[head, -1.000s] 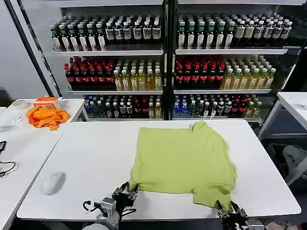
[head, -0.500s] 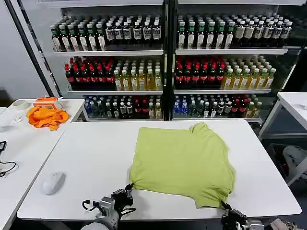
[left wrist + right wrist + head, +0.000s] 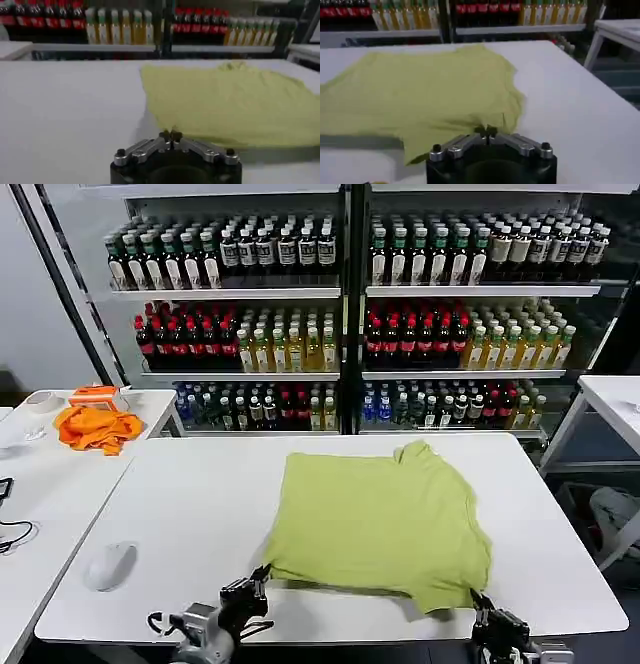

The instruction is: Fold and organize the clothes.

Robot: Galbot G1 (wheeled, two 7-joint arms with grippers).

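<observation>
- T-shirt [image 3: 380, 524] lies on white table [image 3: 190, 504], near edge lifted, partly folded.
- L gripper [image 3: 250, 592] at near hem corner, fingers clenched, cloth in them.
- R gripper [image 3: 487, 612] at other near corner, clenched too, holding cloth.

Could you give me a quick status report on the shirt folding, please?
Left claw shut, at the T-shirt's near-left corner. Right claw shut, at its near-right corner. T-shirt lies on the table. Nothing in the way.
</observation>
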